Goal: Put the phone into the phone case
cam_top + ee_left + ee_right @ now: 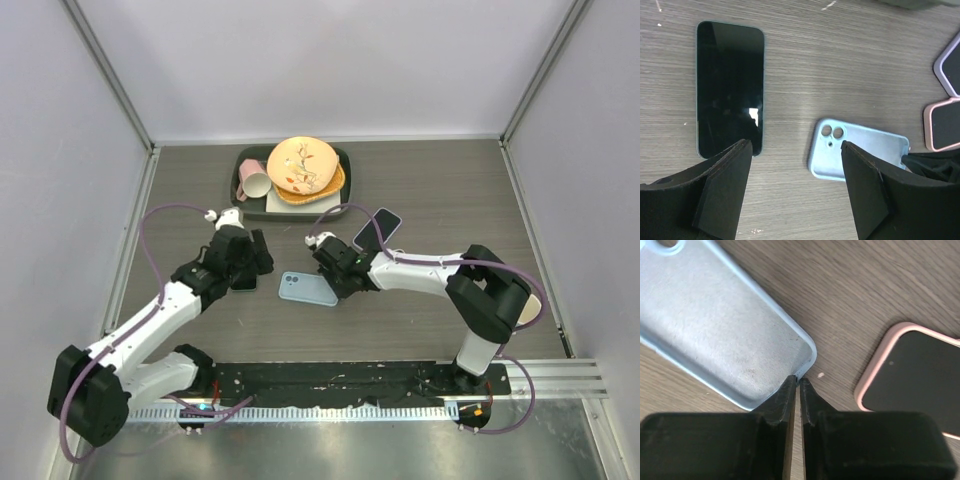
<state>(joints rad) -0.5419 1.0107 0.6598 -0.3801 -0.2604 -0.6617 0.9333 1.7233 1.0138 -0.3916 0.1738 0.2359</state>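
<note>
On the grey wood-grain table [420,190], left tool [795,145] gapes near phone [730,85]; right tool [797,380] pinches phone case [715,325] rim.

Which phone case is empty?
The light blue case, pinched at its corner by the right gripper; the pink case and purple case are both occupied.

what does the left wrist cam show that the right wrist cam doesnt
Only the left wrist view: the bare black phone lying screen up, a lilac-cased phone at the frame edge, and the open left gripper.
Only the right wrist view: the right gripper closed on the blue case's corner rim, seen close up.
Both: the blue case, the pink-cased phone and the wood-grain table.
</note>
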